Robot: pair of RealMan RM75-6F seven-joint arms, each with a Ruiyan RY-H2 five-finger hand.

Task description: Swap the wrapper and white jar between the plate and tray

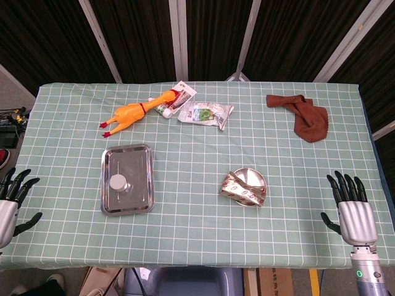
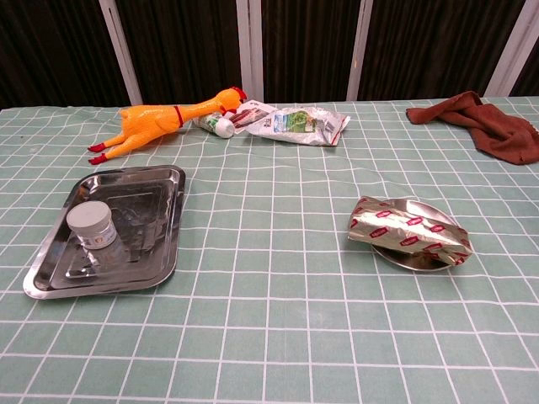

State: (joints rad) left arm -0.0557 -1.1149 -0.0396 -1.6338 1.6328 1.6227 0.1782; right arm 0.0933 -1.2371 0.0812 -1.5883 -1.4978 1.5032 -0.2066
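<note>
A small white jar (image 1: 118, 182) (image 2: 93, 226) stands upright in the steel tray (image 1: 137, 156) (image 2: 160, 181) on the left of the table. A shiny wrapper with red marks (image 1: 242, 192) (image 2: 408, 231) lies across the small round metal plate (image 1: 253, 177) (image 2: 414, 261) right of centre. My left hand (image 1: 10, 197) hovers above the table's near left edge, fingers spread, holding nothing. My right hand (image 1: 352, 206) hovers above the near right edge, fingers apart and empty. Both hands are far from the tray and plate and show only in the head view.
At the back lie a yellow rubber chicken (image 1: 134, 111) (image 2: 160, 120), a small tube (image 1: 164, 110) (image 2: 217, 126) and plastic packets (image 1: 205, 114) (image 2: 301, 123). A brown cloth (image 1: 302, 114) (image 2: 488, 122) is crumpled at the back right.
</note>
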